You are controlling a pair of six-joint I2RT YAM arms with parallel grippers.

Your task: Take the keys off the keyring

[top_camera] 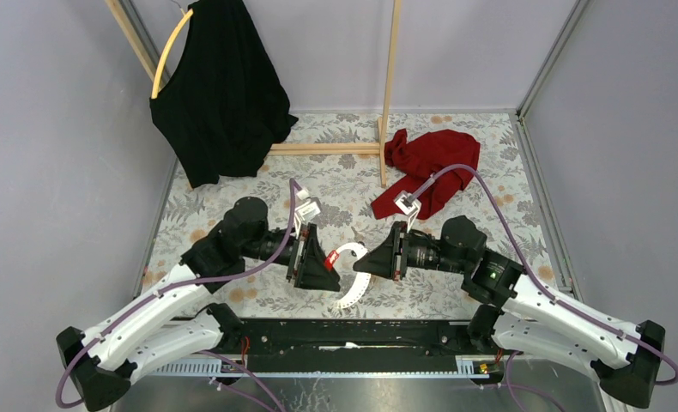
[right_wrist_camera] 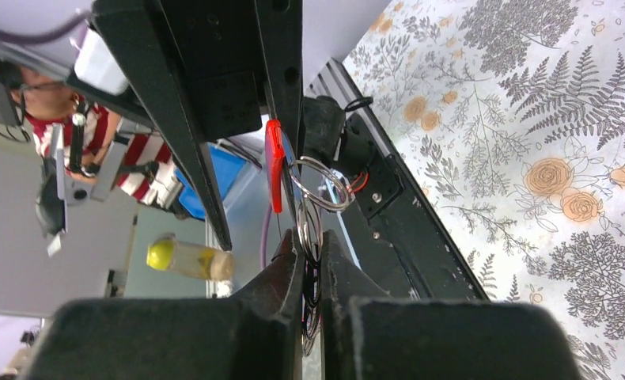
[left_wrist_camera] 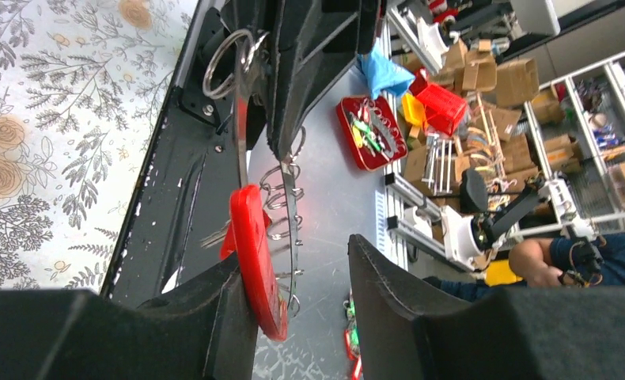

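Observation:
The keyring (top_camera: pixel 350 251) is a thin white strap loop with a red section (top_camera: pixel 329 262), hanging in the air between my two grippers above the floral mat. My left gripper (top_camera: pixel 333 276) is open. The flat red piece (left_wrist_camera: pixel 254 261) leans on one of its fingers (left_wrist_camera: pixel 214 309), and the other finger stands apart. Small wire rings (left_wrist_camera: pixel 292 226) line the strap, and thin key blades (left_wrist_camera: pixel 213 236) show behind the red piece. My right gripper (right_wrist_camera: pixel 311 237) is shut on a bunch of metal split rings (right_wrist_camera: pixel 319 184) of the keyring, next to the red piece (right_wrist_camera: pixel 274 166).
A red cloth (top_camera: pixel 430 163) lies at the back right. A black garment (top_camera: pixel 220 94) hangs on a yellow hanger (top_camera: pixel 168 51) beside a wooden rack (top_camera: pixel 388 94). A black rail (top_camera: pixel 344 335) runs along the near edge, under the grippers.

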